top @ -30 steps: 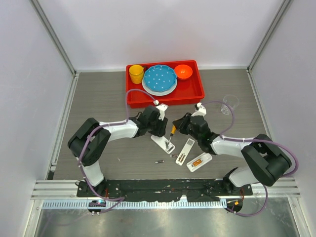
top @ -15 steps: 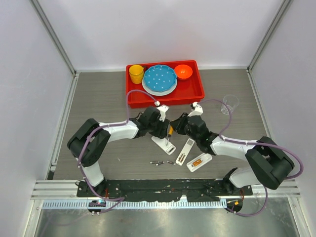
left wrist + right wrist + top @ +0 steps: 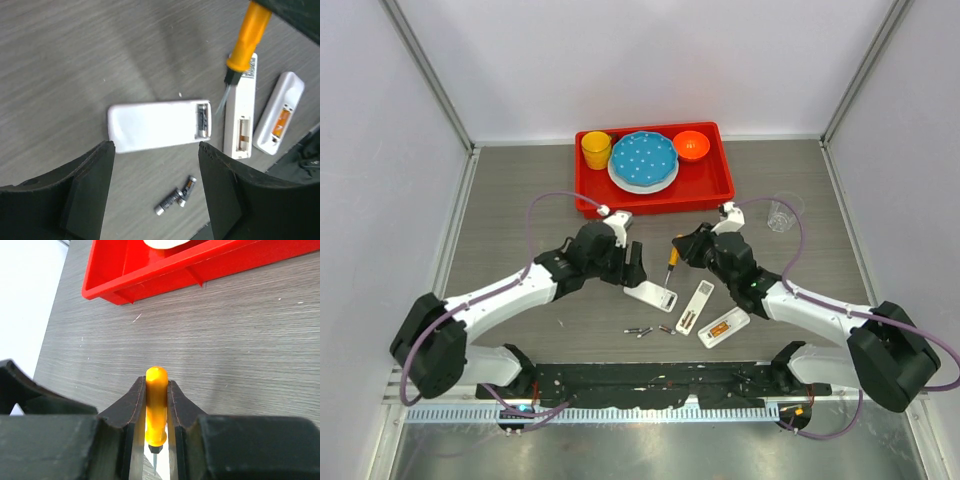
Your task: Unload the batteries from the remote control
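The white remote control (image 3: 150, 125) lies flat on the table, its battery bay at its right end uncovered. My left gripper (image 3: 155, 147) hangs open just above it, holding nothing; in the top view the left gripper (image 3: 632, 268) is at the remote control's (image 3: 651, 294) left end. Three small batteries (image 3: 175, 196) lie on the table in front of the remote, two of them touching, and show apart from it (image 3: 642, 331) from above. My right gripper (image 3: 156, 382) is shut on the orange-handled screwdriver (image 3: 156, 405), tip down over the remote's right end (image 3: 671, 263).
Two more white remote pieces (image 3: 696, 306) (image 3: 724, 327) lie to the right of the remote. A red tray (image 3: 715, 185) with a yellow cup, a blue plate and an orange bowl stands behind. A clear cup (image 3: 781, 213) is at the right.
My left gripper has opened and let go of the remote, which now lies flat and more level. The left arm has swung back to the left. The screwdriver has lifted slightly.
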`<state>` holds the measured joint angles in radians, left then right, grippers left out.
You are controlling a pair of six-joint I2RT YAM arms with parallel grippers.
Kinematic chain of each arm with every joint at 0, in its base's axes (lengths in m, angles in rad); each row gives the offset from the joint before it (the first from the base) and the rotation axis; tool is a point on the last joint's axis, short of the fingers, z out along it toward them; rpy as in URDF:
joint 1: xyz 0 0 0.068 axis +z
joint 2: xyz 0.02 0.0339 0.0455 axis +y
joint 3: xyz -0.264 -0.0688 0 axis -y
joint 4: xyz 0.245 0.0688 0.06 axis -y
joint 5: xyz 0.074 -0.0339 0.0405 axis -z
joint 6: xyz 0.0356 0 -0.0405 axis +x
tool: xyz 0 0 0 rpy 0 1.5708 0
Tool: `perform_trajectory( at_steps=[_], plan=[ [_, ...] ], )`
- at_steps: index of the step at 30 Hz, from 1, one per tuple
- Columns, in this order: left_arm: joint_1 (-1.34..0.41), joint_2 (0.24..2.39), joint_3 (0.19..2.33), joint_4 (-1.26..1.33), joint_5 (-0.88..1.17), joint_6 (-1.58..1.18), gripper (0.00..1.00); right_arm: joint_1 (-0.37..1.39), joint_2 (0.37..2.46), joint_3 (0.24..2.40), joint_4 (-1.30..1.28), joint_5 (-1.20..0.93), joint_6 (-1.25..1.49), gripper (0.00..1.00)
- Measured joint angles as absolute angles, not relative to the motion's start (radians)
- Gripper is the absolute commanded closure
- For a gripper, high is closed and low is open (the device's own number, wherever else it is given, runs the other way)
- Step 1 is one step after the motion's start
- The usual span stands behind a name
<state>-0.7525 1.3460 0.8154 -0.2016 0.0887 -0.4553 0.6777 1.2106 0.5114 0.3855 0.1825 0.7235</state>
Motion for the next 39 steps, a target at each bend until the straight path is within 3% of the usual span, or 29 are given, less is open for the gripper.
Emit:
perform_trajectory(
  at_steps=[7, 17, 29, 39],
  plan=[
    [-0.753, 1.227, 0.606, -0.126, 0.168, -0.649, 0.32, 0.628, 1.171, 0.475, 0.361, 0.181, 0.712, 0.99],
    [-0.753, 1.348, 0.510, 0.108, 0.265, -0.840, 0.31, 0.570, 1.123, 0.450, 0.334, 0.154, 0.713, 0.99],
    [-0.752, 1.685, 0.756, 0.238, 0.263, -0.828, 0.33, 0.559, 0.971, 0.424, 0.292, 0.152, 0.712, 0.99],
    [-0.748, 1.774, 0.904, 0.156, 0.217, -0.741, 0.30, 0.559, 1.046, 0.395, 0.311, 0.119, 0.713, 0.99]
  ],
)
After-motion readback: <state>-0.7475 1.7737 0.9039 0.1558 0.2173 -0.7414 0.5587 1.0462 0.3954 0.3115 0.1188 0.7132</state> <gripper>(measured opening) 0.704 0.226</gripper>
